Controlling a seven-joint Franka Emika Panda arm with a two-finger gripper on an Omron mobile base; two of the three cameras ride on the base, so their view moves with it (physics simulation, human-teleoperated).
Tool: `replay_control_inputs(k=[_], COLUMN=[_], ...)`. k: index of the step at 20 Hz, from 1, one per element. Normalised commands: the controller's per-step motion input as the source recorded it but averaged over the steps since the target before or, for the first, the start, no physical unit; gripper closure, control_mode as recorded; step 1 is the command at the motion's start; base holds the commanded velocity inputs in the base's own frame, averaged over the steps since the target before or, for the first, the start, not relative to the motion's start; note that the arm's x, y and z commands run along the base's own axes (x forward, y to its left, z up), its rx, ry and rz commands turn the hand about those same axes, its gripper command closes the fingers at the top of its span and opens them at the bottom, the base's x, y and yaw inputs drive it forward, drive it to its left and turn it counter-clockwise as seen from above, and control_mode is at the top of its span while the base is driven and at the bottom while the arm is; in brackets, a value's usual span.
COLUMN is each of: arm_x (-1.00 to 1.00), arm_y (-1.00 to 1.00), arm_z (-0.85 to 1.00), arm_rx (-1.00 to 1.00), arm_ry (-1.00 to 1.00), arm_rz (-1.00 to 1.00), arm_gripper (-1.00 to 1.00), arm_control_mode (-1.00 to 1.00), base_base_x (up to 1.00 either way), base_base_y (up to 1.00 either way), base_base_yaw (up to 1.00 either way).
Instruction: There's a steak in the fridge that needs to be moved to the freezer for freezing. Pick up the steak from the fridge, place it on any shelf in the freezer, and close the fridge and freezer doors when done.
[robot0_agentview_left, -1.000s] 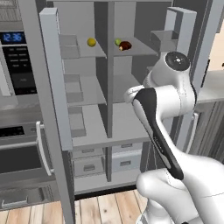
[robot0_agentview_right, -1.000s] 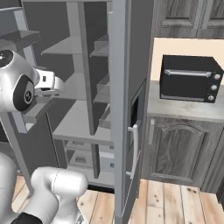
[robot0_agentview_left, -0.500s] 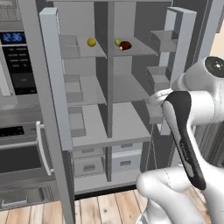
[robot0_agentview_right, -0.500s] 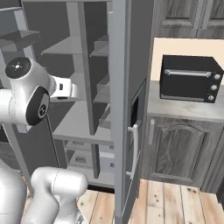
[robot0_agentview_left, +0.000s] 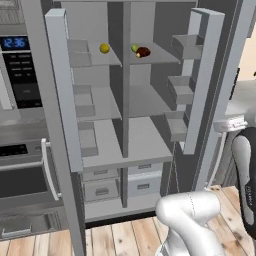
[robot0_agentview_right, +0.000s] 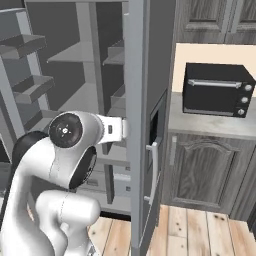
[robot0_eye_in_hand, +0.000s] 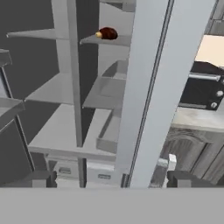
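Well, both doors of the tall grey unit stand swung wide, and the claw (robot0_eye_in_hand: 111, 180) is spread open with nothing between its fingertips (robot0_eye_in_hand: 41, 178), hanging just in front of the edge of the dispenser door (robot0_eye_in_hand: 146, 87). That door edge rises straight up ahead of the claw, splitting what lies beyond it in two.

Up and to the left of the claw, well apart from it, the steak (robot0_eye_in_hand: 108, 33) lies on a top shelf (robot0_eye_in_hand: 107, 40) inside the cabinet; from the left base view it shows as a dark red-brown lump (robot0_agentview_left: 143, 51) with a yellow-green ball (robot0_agentview_left: 134, 48) touching its side. One compartment further over, on the same level, sits a yellow ball (robot0_agentview_left: 104, 48) by itself (the upright divider stands between it and the steak).

Below the steak and still left of the claw, the pale shelves step downward, with grey drawers (robot0_agentview_left: 142, 183) at the bottom. The plain door (robot0_agentview_left: 62, 90) hangs open far off to the left, its inner bins facing the shelves.

To the right of the claw, past the door edge, a black countertop oven (robot0_agentview_right: 216, 89) rests on the bench (robot0_agentview_right: 210, 125) over dark wooden cabinets. From the right base view the dispenser door shows its black panel (robot0_agentview_right: 156, 121) and slim handle (robot0_agentview_right: 153, 172).
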Motion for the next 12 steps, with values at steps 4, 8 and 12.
replay_control_inputs(k=[4, 8, 12], arm_x=[0.02, 0.27, 0.22], arm_y=[-1.00, -1.00, -1.00], arm_z=[-0.01, -0.03, -0.02], arm_rx=[0.12, 0.14, 0.15], arm_ry=[-0.12, -0.06, -0.07], arm_rz=[0.00, 0.00, 0.00], arm_gripper=[-1.00, -1.00, -1.00], arm_control_mode=[-1.00, -1.00, -1.00], base_base_x=[0.00, 0.00, 0.00], base_base_y=[0.00, 0.00, 0.00], base_base_yaw=[0.00, 0.00, 0.00])
